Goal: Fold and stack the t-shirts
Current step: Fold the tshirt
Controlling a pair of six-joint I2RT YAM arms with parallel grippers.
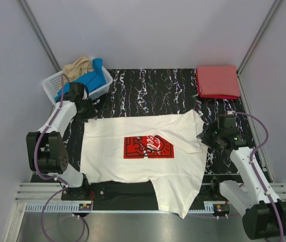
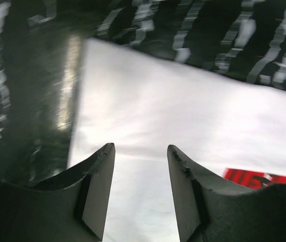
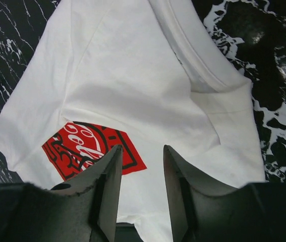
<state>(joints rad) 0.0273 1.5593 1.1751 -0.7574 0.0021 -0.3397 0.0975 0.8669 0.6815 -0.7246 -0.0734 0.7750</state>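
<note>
A white t-shirt (image 1: 143, 151) with a red chest print (image 1: 148, 146) lies spread flat across the middle of the black marbled table (image 1: 153, 93); one part hangs over the near edge. My left gripper (image 1: 88, 110) hovers open over its far left corner, nothing between the fingers (image 2: 100, 186); the white t-shirt (image 2: 183, 116) fills only part of that view. My right gripper (image 1: 205, 137) stands open at the shirt's right edge, above the white t-shirt (image 3: 132, 75) with the print (image 3: 90, 148) under its jaws. A folded red t-shirt (image 1: 218, 81) rests at the far right. Blue (image 1: 90, 80) and tan (image 1: 77, 66) t-shirts lie in the basket.
A white plastic lattice basket (image 1: 52, 84) stands at the far left corner, right behind the left arm. Grey walls enclose the table on three sides. A metal rail (image 1: 143, 201) runs along the near edge with both arm bases on it.
</note>
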